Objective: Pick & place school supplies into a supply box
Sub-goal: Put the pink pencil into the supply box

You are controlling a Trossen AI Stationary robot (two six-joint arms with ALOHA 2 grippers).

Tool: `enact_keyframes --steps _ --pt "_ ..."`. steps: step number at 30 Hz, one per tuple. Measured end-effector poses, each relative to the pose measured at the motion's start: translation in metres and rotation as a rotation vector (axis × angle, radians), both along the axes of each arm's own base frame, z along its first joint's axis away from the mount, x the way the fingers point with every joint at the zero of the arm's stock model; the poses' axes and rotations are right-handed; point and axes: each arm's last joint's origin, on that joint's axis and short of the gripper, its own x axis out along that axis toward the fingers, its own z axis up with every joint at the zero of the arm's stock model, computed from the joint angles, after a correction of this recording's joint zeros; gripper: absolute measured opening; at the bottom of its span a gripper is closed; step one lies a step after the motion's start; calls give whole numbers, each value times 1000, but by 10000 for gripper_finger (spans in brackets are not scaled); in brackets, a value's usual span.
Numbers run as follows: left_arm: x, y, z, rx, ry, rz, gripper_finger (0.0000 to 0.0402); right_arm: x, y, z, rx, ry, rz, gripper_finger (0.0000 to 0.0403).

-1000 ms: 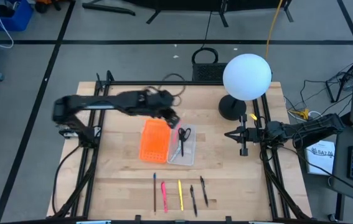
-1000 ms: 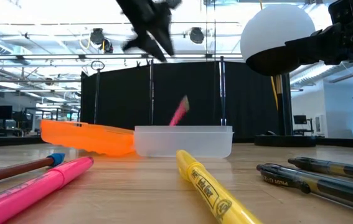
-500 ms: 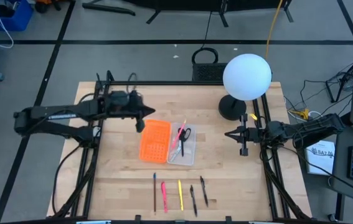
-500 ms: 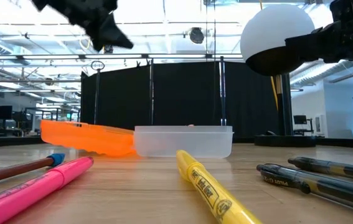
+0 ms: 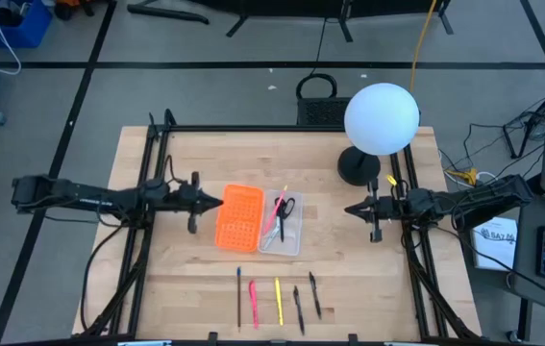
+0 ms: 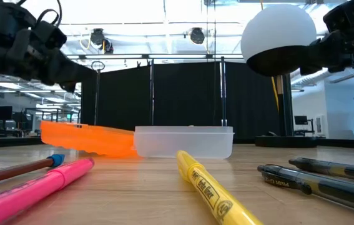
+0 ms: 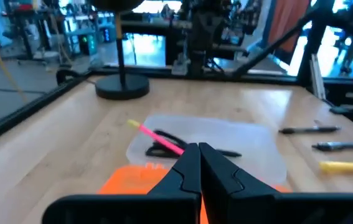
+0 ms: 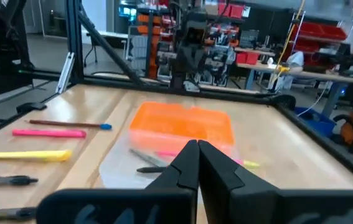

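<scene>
Both grippers' jaws sit closed and empty, so the pink pen (image 5: 276,213) leaning on the shallow clear plastic supply box's (image 5: 294,240) rim could tip out.

You have a wooden bench (image 5: 349,269) with an orange tray (image 5: 237,216) at its middle and the clear box (image 5: 283,223) touching its side. Five pens (image 5: 278,301) lie in a row near the front edge, and a black lamp base (image 5: 358,167) stands toward the back.

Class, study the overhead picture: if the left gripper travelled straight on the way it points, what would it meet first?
Seen from above, the orange perforated piece, lying just ahead of the shut left gripper; but the gripper is well above the table, so it would most likely pass over it.
</scene>
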Motion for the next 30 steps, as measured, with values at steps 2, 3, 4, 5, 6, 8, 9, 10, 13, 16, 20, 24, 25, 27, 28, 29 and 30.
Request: enact_keyframes --steps 2,3,4,5,6,8,9,10,13,16,20,24,25,27,28,29,30 --pt "1 -2 0 24 -3 -9 2 1 -1 5 36 -47 -51 0" --pt "3 -3 2 43 -9 -30 2 2 -2 5 46 -44 -85 0" --pt "2 -4 3 62 -23 -60 2 3 -3 2 50 -15 -111 0" --pt "2 -4 5 76 -36 -87 2 4 -3 -2 48 33 -133 0" --pt "3 -5 6 88 -43 -113 2 6 -3 -9 37 102 -159 0" --pt "2 -4 5 93 -32 -141 2 12 -3 -3 23 178 -184 0" --pt "2 -4 4 95 -22 -156 2 18 -3 5 23 198 -192 0" --pt "2 -4 3 101 -14 -168 1 23 -4 11 29 229 -205 0" --pt "1 -2 -3 116 51 -167 1 44 -6 19 15 433 -234 0" --pt "0 -1 -6 154 88 -123 1 71 -7 31 -5 558 -232 0" --pt "-3 -5 -5 209 82 -142 1 101 -7 39 -44 615 -183 0" --pt "-10 -9 -1 255 71 -142 1 121 -7 51 -99 596 -80 0" --pt "-12 -9 -1 260 83 -139 1 123 -8 51 -114 611 -70 0" --pt "-18 -10 -1 265 92 -123 0 127 -12 47 -130 654 -76 0" --pt "-21 -9 -1 266 99 -111 0 131 -14 47 -131 662 -81 0" --pt "-23 -9 0 268 96 -106 0 134 -16 49 -130 669 -89 0" --pt "-25 -9 1 272 84 -99 0 138 -19 51 -129 687 -99 0"
